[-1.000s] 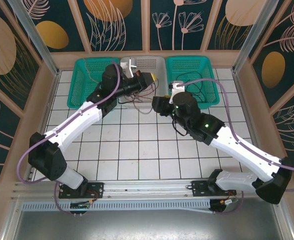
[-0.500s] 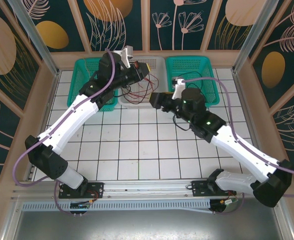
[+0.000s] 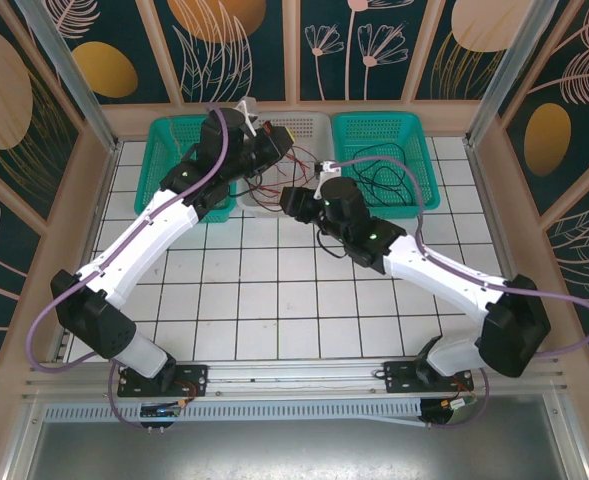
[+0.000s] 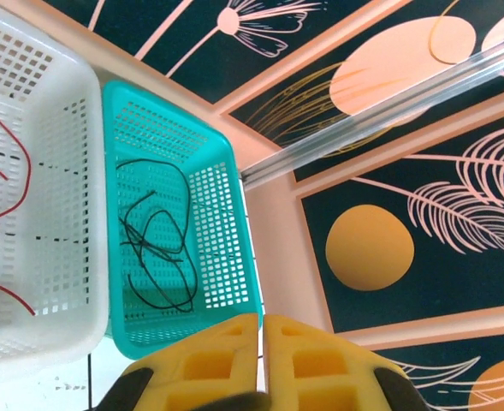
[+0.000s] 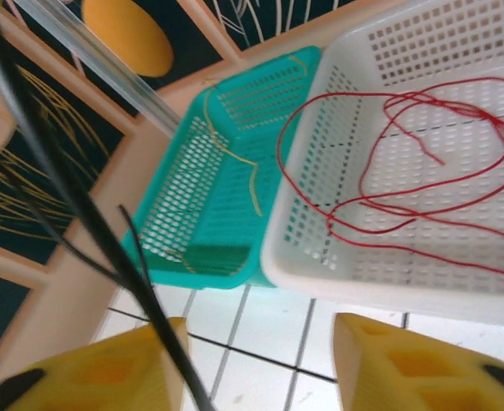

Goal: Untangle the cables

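cables in red [image 5: 410,107] lie in white basket [image 5: 457,43]; left jaws clenched, right jaws released beside black cable [image 5: 106,235].

Looking from above, I see the white tiled table [image 3: 274,290] with dark grid lines. At its 12 o'clock edge three mesh baskets stand in one row, close side by side. A teal basket [image 3: 164,165] is at 11 o'clock, a white basket [image 3: 314,118] at 12 o'clock, and a second teal basket [image 3: 384,118] at 1 o'clock. Behind them and at both sides are the wall panels [image 3: 204,40], dark, with leaves, flowers and orange ovals, in pale wooden frames. Two slanted metal posts [image 3: 66,70] rise at 10 and 2 o'clock.
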